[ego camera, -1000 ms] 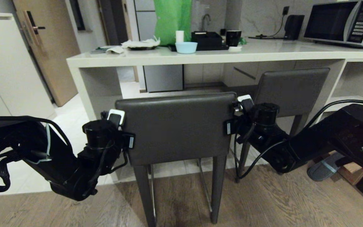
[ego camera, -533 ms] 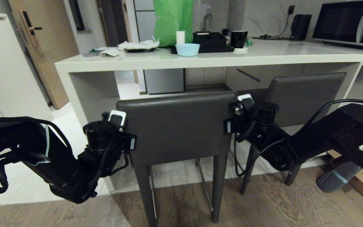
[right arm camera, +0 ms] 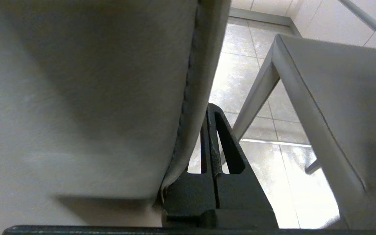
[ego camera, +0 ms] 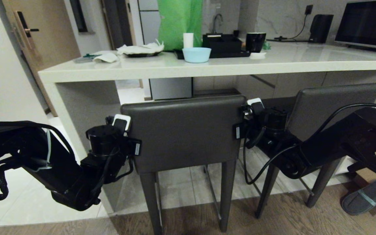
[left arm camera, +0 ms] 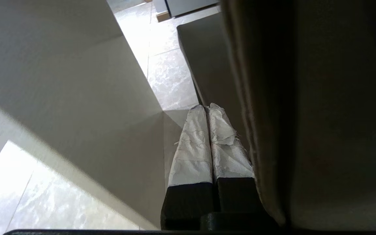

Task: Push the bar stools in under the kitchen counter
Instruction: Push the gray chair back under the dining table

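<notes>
Stool (ego camera: 184, 130) at head-view centre stands just short of the counter (ego camera: 207, 67), flanked by the left gripper (ego camera: 122, 125) and right gripper (ego camera: 252, 109) at its backrest edges. An uneven push could twist it into the second stool (ego camera: 333, 104) at right. Left wrist view: fingers (left arm camera: 193, 147) closed, empty, beside the backrest, probably touching. Right wrist view: gripper (right arm camera: 211, 137) likewise closed along the backrest edge.

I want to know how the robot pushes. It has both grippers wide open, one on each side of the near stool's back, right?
Not quite. Each sits at one side of the near stool's backrest, but they are shut, not open. The left wrist view shows the left gripper with its fingers together, and the right wrist view shows the same for the right gripper.
</notes>
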